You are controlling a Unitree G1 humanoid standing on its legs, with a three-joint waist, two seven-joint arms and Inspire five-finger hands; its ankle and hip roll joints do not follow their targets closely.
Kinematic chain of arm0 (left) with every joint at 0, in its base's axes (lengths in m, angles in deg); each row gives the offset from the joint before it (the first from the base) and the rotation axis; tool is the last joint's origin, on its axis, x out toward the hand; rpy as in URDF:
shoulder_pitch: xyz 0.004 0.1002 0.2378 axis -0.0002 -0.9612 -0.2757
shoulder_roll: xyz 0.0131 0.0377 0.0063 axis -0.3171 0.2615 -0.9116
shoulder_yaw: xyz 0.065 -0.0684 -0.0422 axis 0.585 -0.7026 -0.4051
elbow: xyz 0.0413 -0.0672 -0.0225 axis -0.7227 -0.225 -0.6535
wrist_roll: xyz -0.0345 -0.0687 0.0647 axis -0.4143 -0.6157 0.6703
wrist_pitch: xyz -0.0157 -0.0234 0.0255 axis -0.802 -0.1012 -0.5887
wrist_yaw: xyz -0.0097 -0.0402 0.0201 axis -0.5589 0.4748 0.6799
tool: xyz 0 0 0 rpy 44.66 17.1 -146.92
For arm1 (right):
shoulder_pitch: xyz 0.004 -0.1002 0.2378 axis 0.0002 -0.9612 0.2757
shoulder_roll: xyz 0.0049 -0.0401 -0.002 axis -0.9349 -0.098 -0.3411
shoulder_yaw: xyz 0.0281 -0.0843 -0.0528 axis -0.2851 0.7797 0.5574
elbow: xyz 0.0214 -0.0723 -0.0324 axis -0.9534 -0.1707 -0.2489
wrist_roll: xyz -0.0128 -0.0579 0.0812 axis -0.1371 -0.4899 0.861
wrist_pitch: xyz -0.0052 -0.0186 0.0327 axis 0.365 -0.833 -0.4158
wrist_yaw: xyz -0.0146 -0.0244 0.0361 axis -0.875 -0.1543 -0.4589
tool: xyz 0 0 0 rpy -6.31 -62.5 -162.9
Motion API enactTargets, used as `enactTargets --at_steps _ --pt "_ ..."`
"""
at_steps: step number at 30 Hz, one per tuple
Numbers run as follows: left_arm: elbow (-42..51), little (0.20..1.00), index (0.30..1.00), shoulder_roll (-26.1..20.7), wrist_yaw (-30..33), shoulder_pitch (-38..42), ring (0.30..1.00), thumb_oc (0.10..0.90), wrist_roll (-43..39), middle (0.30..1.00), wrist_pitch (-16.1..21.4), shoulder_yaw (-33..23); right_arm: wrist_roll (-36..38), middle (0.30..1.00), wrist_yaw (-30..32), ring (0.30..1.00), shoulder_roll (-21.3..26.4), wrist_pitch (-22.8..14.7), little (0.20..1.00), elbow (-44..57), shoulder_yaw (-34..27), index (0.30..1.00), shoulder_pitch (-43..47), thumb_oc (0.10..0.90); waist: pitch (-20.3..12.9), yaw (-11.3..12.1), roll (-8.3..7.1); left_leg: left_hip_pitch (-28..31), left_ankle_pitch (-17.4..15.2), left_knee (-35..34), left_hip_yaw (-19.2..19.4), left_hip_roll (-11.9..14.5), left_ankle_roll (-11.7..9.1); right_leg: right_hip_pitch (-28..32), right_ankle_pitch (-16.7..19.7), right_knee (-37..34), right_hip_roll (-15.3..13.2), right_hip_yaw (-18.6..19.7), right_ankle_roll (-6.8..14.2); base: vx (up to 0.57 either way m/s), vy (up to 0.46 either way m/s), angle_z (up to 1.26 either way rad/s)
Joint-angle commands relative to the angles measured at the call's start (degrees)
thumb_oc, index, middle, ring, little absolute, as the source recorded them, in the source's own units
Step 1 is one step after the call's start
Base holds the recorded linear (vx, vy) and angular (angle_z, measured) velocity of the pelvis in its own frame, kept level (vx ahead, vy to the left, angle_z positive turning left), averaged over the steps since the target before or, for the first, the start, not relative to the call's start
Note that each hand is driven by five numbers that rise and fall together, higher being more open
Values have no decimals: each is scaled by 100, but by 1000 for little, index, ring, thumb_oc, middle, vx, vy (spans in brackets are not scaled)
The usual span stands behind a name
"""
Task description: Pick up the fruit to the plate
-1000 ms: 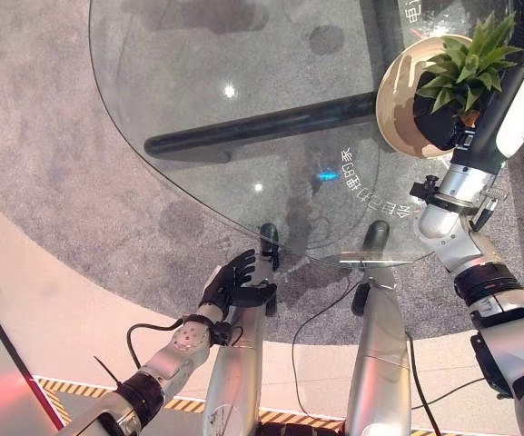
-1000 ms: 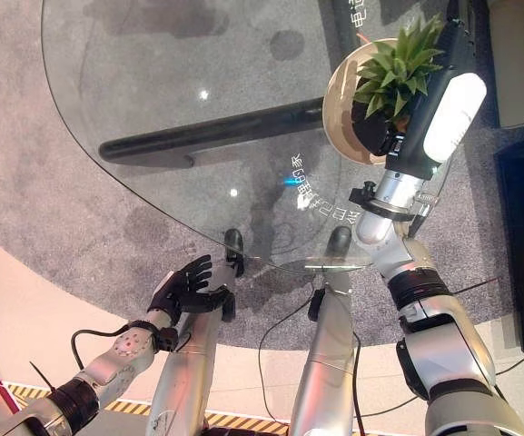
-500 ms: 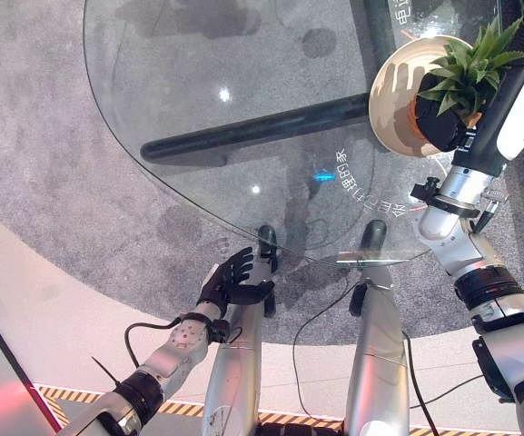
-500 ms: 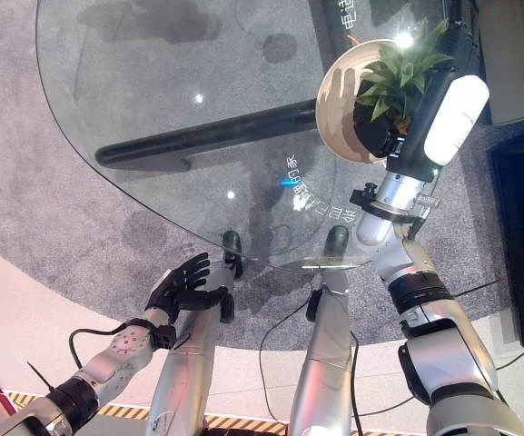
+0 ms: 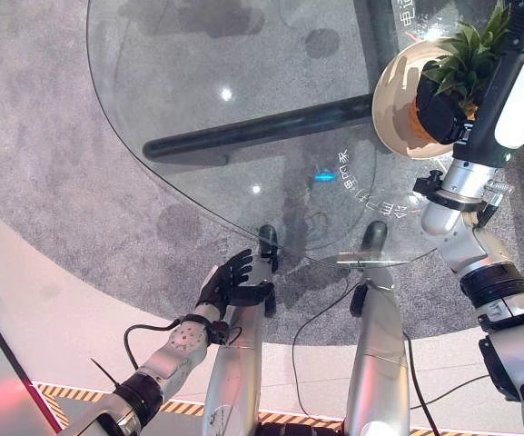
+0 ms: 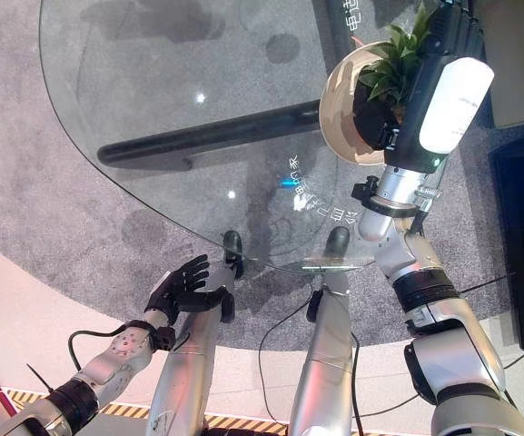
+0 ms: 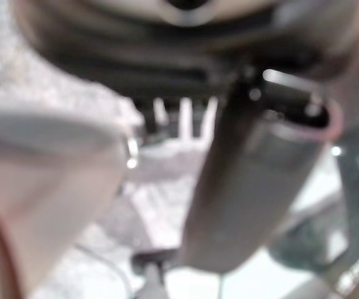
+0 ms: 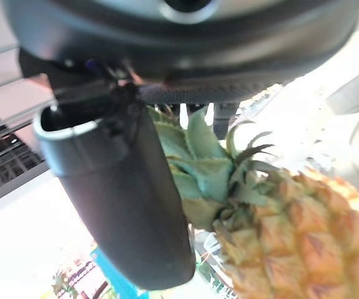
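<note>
Figure: placing stage of the fruit-to-plate task, seen from the head camera and both wrists.

Your right hand (image 5: pixel 439 113) reaches over the far right part of the glass table (image 5: pixel 198 136), open beside the pineapple (image 5: pixel 457 73), which is seen against the beige plate (image 5: pixel 390 100). In the right wrist view the thumb (image 8: pixel 123 205) hangs straight beside the fruit's green crown, and the orange, scaled body fills the space past it (the other fingers are not clearly seen there, but the fruit is no longer held by this hand). From the head views you cannot tell whether the pineapple's base touches the plate: the dark hand covers that contact.

Your left hand (image 5: pixel 234 283) hangs low beside the near edge of the table, well apart from the plate, with its fingers loosely spread and nothing in them; it plays no part at this stage.

Progress, as a judgement: the pick-up is done and the carry has brought the fruit to its target, so most of the task is behind you. What is left is to draw the hand clear without tipping the fruit (its leafy crown leans toward the forearm, so a straight withdrawal looks safest). No other fruit is visible on the table.
</note>
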Motion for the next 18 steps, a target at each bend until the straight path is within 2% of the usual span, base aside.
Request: enactTargets --at_steps 1,12,18 --pt "282 900 900 66 -131 -758 900 800 70 900 157 -66 -366 900 740 900 777 53 900 805 57 900 455 800 -124 -77 218 70 -598 250 236 -752 271 193 -336 3 662 -758 -147 0 0 0" --pt "305 900 900 19 -159 -841 900 800 94 900 165 -117 -457 900 837 900 810 190 900 837 53 900 363 800 -124 -62 169 113 -609 236 214 -758 287 262 -325 -30 667 -792 -129 0 0 0" --pt "191 900 900 57 -224 -888 900 800 115 900 194 -205 -665 900 632 900 841 227 900 1033 164 900 304 800 -124 -78 106 225 -618 194 227 -759 293 381 -325 -90 687 -801 -126 -1 1 1"
